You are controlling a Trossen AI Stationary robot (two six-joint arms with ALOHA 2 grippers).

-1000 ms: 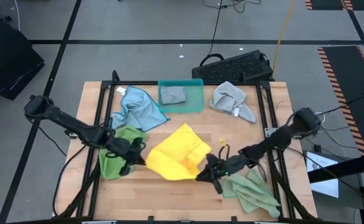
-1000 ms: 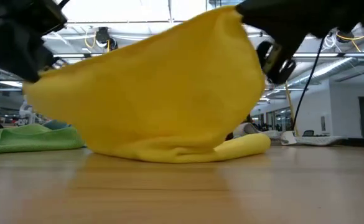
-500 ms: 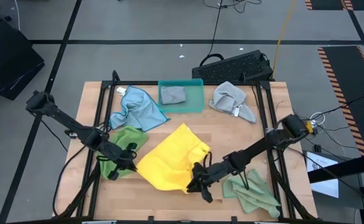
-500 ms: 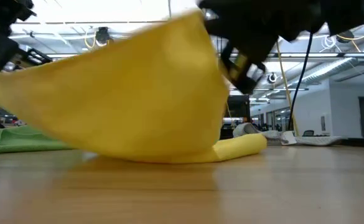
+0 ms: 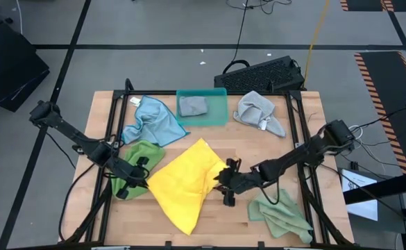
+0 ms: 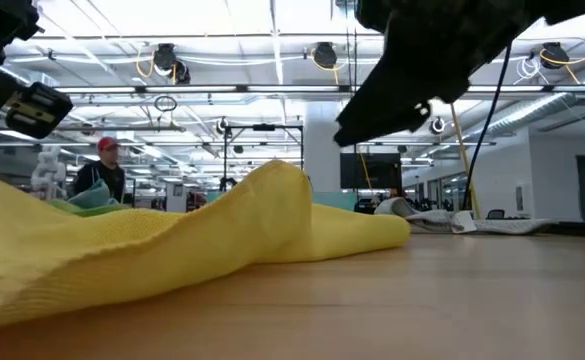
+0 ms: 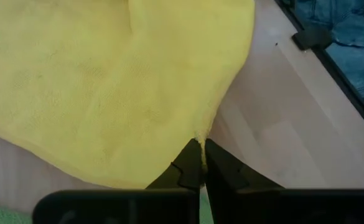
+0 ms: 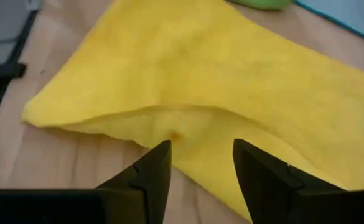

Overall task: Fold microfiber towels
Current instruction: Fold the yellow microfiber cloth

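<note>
1. Yellow cloth pinched in my left gripper [image 7: 201,163]: the two dark fingers are closed on a thin edge of the yellow towel [image 5: 182,186], at its side nearest the left arm.
2. My right gripper [image 8: 197,163] has its fingers spread with nothing between them, hovering just off the towel's opposite edge, where a shallow ridge stands up.
3. From above, the yellow towel lies mostly spread on the wooden table [image 5: 216,142] near the middle front, between the two grippers, one corner pointing toward the front edge.
4. Other cloths, untouched: a green towel [image 5: 137,163] just beside the left gripper, partly under the arm; a second green towel [image 5: 280,214] crumpled at front right; a light blue towel [image 5: 150,119] bunched at back left; a grey towel [image 5: 260,112] at back right; another grey towel [image 5: 193,105] in the teal tray [image 5: 218,107].
5. Handling, my judgement: light, limp and grippy; it sags and wrinkles rather than holding shape, so pinch at corners or the hem, not the middle.
6. Next I would want the right gripper on the matching corner, so both ends lift evenly for the fold.
</note>
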